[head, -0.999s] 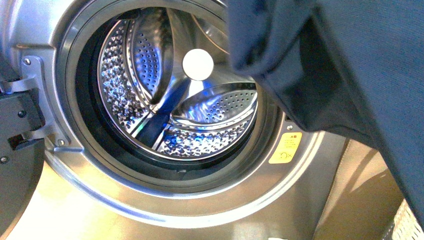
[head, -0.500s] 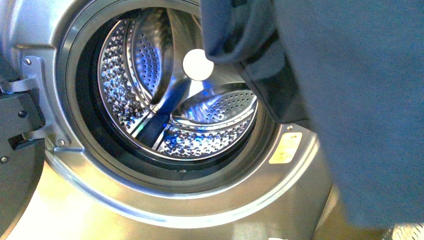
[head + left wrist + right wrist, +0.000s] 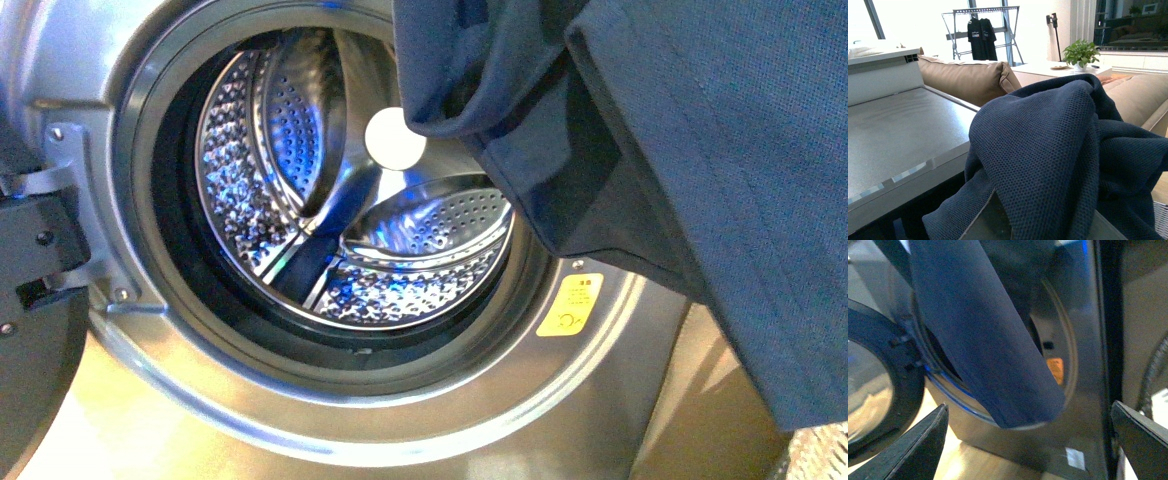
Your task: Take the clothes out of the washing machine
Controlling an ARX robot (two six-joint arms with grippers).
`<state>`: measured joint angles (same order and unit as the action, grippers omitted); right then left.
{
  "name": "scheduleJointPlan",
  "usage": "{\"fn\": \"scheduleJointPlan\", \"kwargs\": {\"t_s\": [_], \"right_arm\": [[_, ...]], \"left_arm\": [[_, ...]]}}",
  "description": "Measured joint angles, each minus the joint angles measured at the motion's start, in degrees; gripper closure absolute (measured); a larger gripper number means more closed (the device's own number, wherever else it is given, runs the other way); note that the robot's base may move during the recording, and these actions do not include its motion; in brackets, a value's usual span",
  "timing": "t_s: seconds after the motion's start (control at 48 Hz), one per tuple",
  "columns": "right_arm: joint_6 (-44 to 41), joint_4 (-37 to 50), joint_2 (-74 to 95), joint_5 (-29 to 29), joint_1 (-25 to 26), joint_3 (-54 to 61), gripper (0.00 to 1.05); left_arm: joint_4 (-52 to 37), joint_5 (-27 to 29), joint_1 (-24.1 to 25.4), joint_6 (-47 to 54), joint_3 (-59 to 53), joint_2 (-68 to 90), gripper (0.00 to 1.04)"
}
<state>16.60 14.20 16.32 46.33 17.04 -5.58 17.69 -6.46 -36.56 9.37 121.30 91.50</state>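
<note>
Step in hand: carry-out; extraction is looking finished. The clothes [image 3: 700,150] are hanging clear of the drum [image 3: 280,170], covering the porthole's 1-to-3 o'clock edge in the front view. The visible drum is showing only bare steel. The washing machine [image 3: 400,420] door [image 3: 868,385] is standing open at 9 o'clock.

In the left wrist view, cloth is lying bunched over the left gripper. Its jaws are buried, so I can't tell if they're clamping, though that arm is probably bearing the load. The right gripper [image 3: 1028,407] is gaping wide and holding nothing, with the garment's tail dangling ahead of it.

Next: swinging the garment toward 5 o'clock, where a basket [image 3: 822,452] corner is peeking in. That means keeping the tail off the rim, then releasing.
</note>
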Motion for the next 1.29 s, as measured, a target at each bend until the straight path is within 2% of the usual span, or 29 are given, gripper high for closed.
{"fn": "scheduleJointPlan", "kwargs": {"t_s": [0.062, 0.187, 0.375, 0.812, 1.291], "right_arm": [[2.2, 6.0, 5.7, 2.0, 1.1, -3.8, 0.08], [4.3, 13.5, 14.1, 1.4, 1.0, -10.6, 0.08], [5.0, 20.0, 24.5, -0.1, -2.8, -20.0, 0.08], [-1.5, 23.2, 41.9, -5.2, -14.6, -29.3, 0.08], [-6.0, 27.3, 49.5, -11.0, -19.6, -34.2, 0.08]], "left_arm": [[0.0, 0.0, 0.0, 0.0, 0.0, 0.0, 0.94], [0.0, 0.0, 0.0, 0.0, 0.0, 0.0, 0.94], [0.0, 0.0, 0.0, 0.0, 0.0, 0.0, 0.94], [0.0, 0.0, 0.0, 0.0, 0.0, 0.0, 0.94], [0.0, 0.0, 0.0, 0.0, 0.0, 0.0, 0.94]]}}
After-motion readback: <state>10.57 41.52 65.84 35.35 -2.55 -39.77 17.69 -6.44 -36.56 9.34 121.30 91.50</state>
